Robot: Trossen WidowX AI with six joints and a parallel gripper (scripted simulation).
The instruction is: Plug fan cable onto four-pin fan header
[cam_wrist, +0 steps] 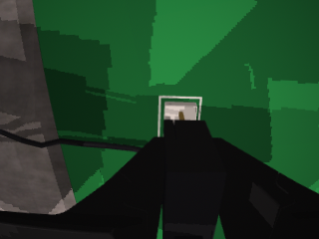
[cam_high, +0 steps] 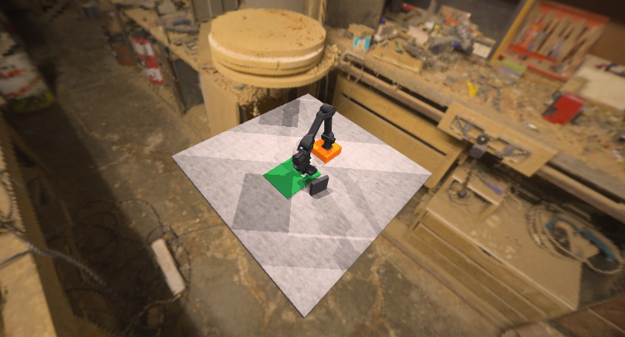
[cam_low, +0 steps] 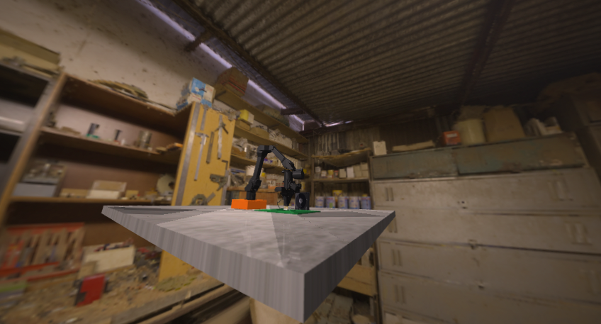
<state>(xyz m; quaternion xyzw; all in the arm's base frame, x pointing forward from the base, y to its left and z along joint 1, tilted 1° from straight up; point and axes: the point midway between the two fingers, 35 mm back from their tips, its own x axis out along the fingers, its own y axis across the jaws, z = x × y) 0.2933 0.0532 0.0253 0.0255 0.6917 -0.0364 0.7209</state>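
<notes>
The green board (cam_high: 282, 182) (cam_low: 310, 211) (cam_wrist: 209, 50) lies flat. Its pale header (cam_wrist: 189, 107) sits inside a white outline, with one gold pin showing; the rest is hidden. My gripper (cam_high: 305, 173) (cam_low: 286, 205) (cam_wrist: 185, 147) points down over the header, shut on the black plug (cam_wrist: 186, 151). The plug covers the near part of the header in the wrist view. I cannot tell how deep it sits. The black cable (cam_wrist: 95, 144) runs left from the fingers. The dark square fan (cam_high: 319, 185) (cam_low: 301, 200) stands upright beside the board.
The orange block (cam_high: 326, 152) (cam_low: 249, 204) under the arm's base stands behind the board. The grey table (cam_high: 302, 285) (cam_low: 269, 236) carries everything. The fan stands close to the gripper, and the cable crosses the board's edge on the left of the wrist view.
</notes>
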